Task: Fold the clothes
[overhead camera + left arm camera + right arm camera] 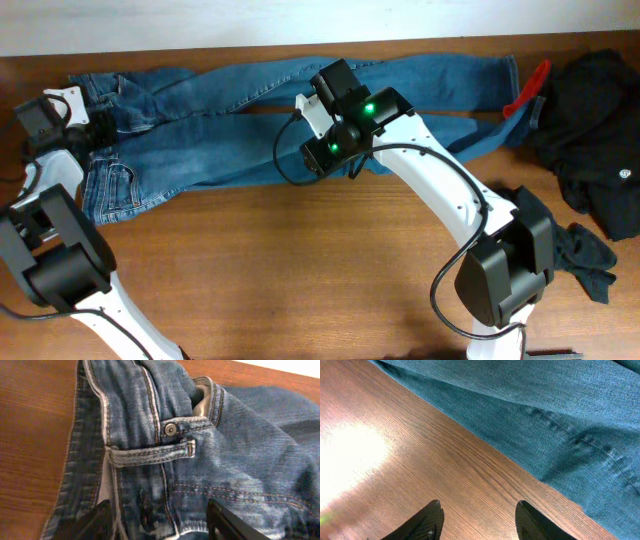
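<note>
Medium-blue, faded denim jeans (240,110) lie stretched along the far side of the brown wooden table (300,270) in the overhead view. The waistband is at the left end and the long legs run right, their long axis parallel to the table's far edge. The left gripper (98,128) hangs over the waist end. The right gripper (318,160) sits at the near edge of the legs, about midway along. Bare wood in front of the jeans leaves room for a fold toward the robot, while a heap of black cloth (600,130) and a red strip (530,85) crowd the hems at right.

From the left wrist, the left gripper (160,512) stands spread and empty above the waistband, with a metal button (171,429) and a belt loop (150,454) just ahead.

From the right wrist, the right gripper (479,510) is likewise released and holds nothing. It is over bare wood, with the jeans (545,405) just beyond its fingertips.
</note>
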